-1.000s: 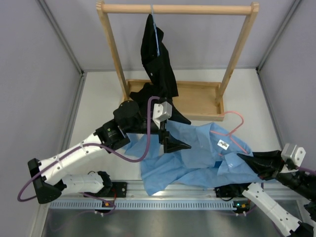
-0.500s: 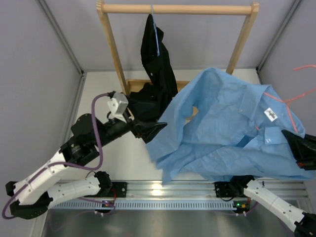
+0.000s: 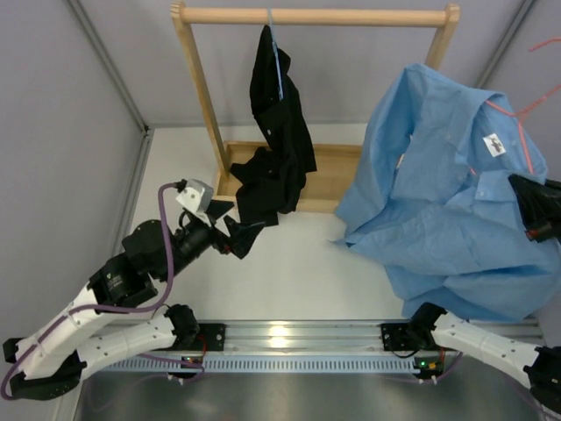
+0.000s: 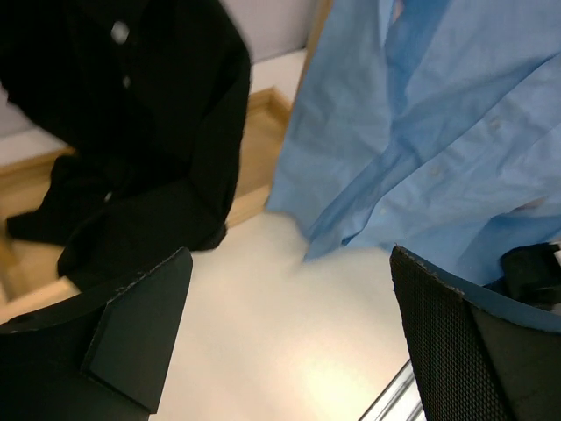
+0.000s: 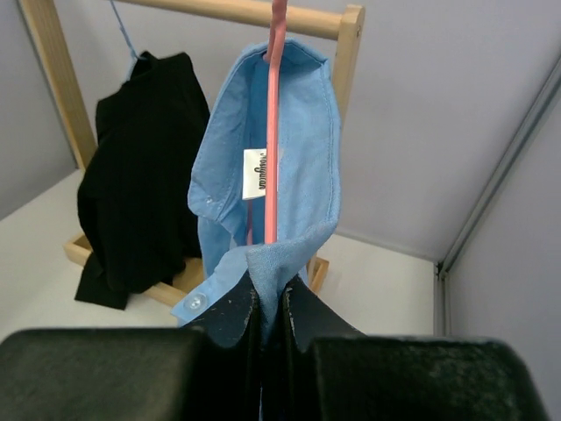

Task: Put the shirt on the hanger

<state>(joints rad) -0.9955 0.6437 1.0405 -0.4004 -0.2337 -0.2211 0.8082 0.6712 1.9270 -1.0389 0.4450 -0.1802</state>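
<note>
Right pincer [image 5: 272, 303] is closed almost fully on a fold of the shirt [image 5: 298, 132] at the collar, and the hanger [image 5: 275, 88] runs straight down the inside of the collar and disappears into the same pinch, so whether the jaws press the pink wire itself cannot be told. From above, that pincer [image 3: 533, 209] sits raised over the right edge of the bench [image 3: 289, 281], with the shirt [image 3: 438, 210] hanging from it in a broad light blue drape, collar and white label uppermost, the loose folds spreading down toward the near right corner; whether the lowest fabric touches the bench cannot be told. Part of the hanger [image 3: 517, 118] shows as thin pink lines across the collar and beyond it near the right wall. Left pincer [image 3: 235, 230] is spread wide with nothing between its fingers, held over the left half of the bench, just in front of the wooden rack [image 3: 316, 16] and near the lower end of the black garment [image 3: 279, 114]. Its own camera shows the two dark fingers [image 4: 131, 324] far apart, bare bench between them, the black garment [image 4: 131, 132] ahead on the left and the shirt [image 4: 421, 132] ahead on the right. The black garment hangs from a thin blue hanger [image 3: 277, 61] on the rack's top rail, its tail bunched on the rack's wooden base at the far side of the bench
</note>
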